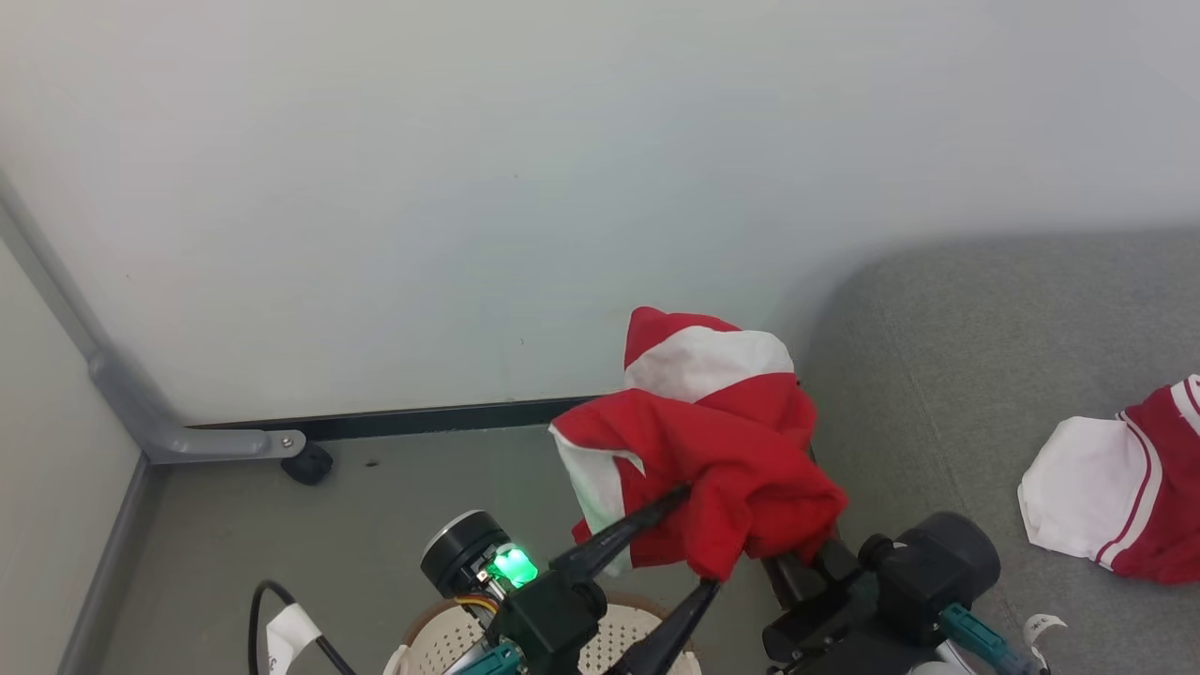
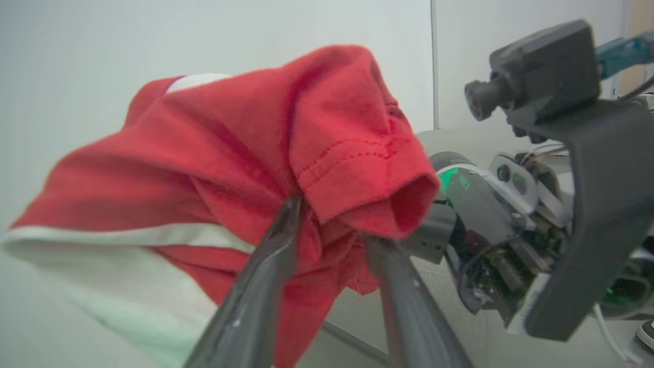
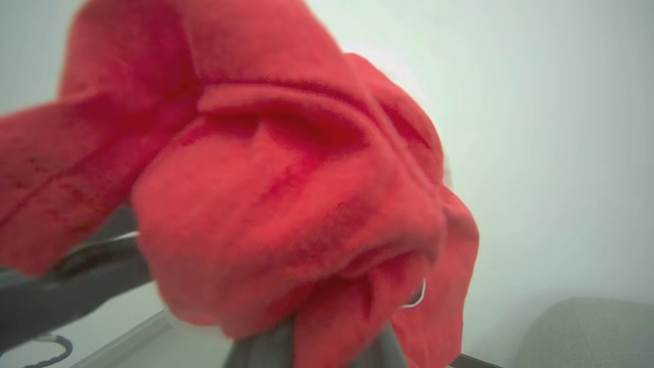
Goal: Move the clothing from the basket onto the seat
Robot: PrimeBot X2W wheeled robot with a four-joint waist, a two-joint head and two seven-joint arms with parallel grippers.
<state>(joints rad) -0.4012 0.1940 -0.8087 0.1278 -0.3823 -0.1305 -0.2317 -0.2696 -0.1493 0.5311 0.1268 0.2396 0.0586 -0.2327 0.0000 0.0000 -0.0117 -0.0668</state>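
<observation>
A red-and-white piece of clothing (image 1: 712,441) hangs bunched in the air above the floor, just left of the grey seat (image 1: 984,356). My right gripper (image 1: 792,562) is shut on its lower right fold; in the right wrist view red cloth (image 3: 286,204) is pinched between the finger bases. My left gripper (image 1: 703,536) stands open, fingers spread, with the cloth's lower edge draped over the tips (image 2: 329,230). The cream basket (image 1: 427,633) peeks in at the bottom edge under my left wrist. A second red-and-white garment (image 1: 1116,497) lies flat on the seat at the right.
A pale wall with a dark baseboard (image 1: 422,420) runs behind the hanging garment. A grey metal bracket with a black foot (image 1: 234,442) sits at the left on the floor. A black cable with a white tag (image 1: 286,633) lies near the basket.
</observation>
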